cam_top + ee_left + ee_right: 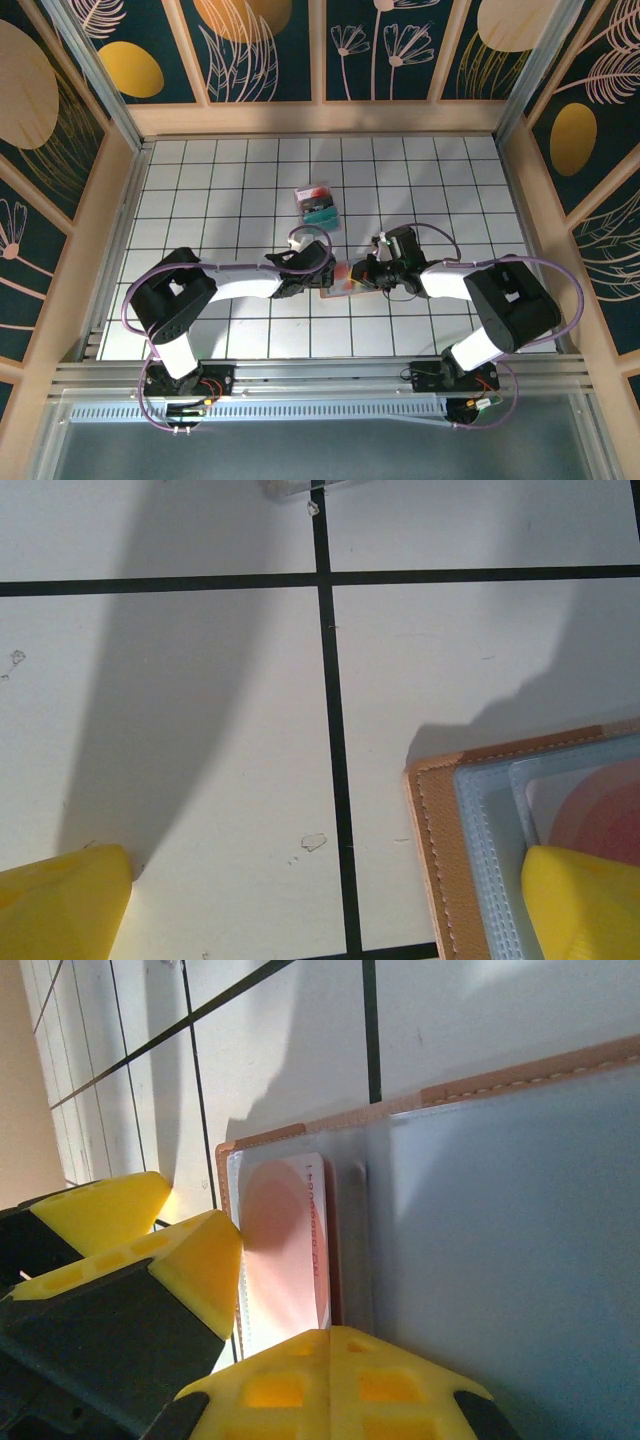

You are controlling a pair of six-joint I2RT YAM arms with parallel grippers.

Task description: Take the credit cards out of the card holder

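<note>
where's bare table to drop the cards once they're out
Free: the far-left squares of the table between the left wall and the teal pack; the far-right squares beyond it; the near strip between the arm bases. Crowded: the centre, where the open left tool and the right tool, shut on a card, meet over the card holder.

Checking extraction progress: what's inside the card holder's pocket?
A pink-and-white card shows in the open card holder pocket. Whether more cards lie beneath can't be seen; that card and the holder's lining cover them.

I've bare bench (200,180) far, left and right; only the pack (318,205) stands beyond the holder (435,850), out past left hand (318,272) and right hand (360,273)
</note>
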